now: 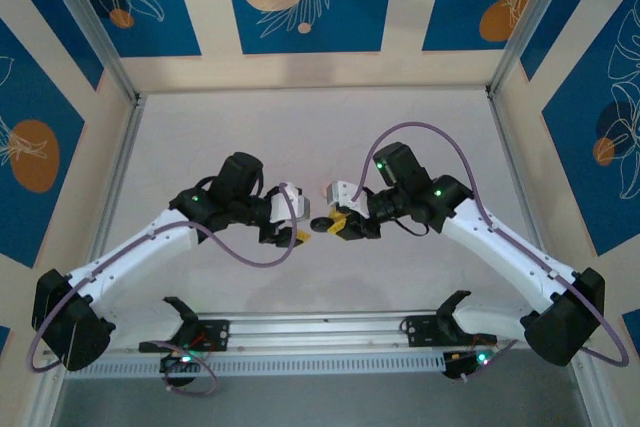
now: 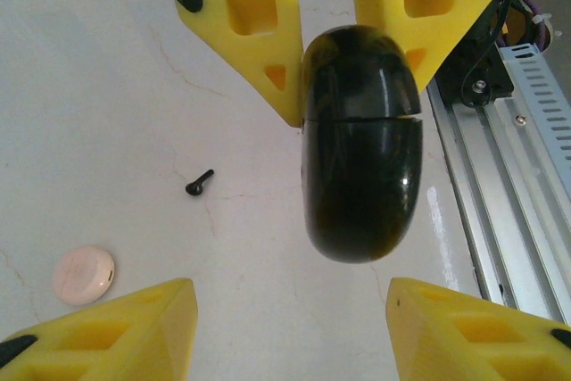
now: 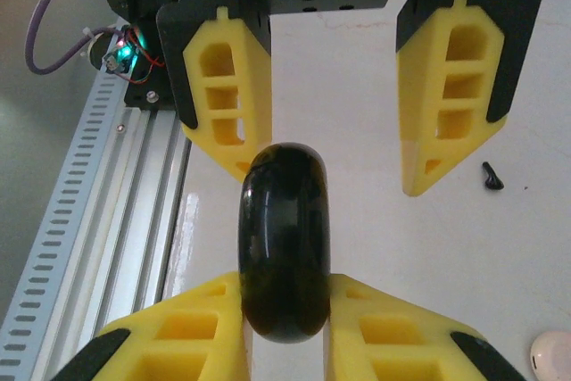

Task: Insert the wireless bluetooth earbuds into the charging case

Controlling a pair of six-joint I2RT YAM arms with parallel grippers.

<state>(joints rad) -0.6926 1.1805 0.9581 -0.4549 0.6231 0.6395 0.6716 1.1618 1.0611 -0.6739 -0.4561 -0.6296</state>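
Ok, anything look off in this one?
The charging case, clamped in the right gripper, looks shut along its seam, yet an earbud lies loose on the table. The left gripper is open.

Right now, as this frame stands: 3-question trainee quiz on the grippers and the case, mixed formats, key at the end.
1. True or false: the left gripper is shut on the charging case.
2. In the left wrist view, what lies on the table to the left of the charging case?
A. one earbud and a pink disc
B. two earbuds side by side
C. a screwdriver
3. Fill in: the charging case is clamped by the ___ gripper.

Key
1. False: the left gripper is open, its fingers spread wide of the charging case.
2. A
3. right: the right gripper is shut on the charging case.
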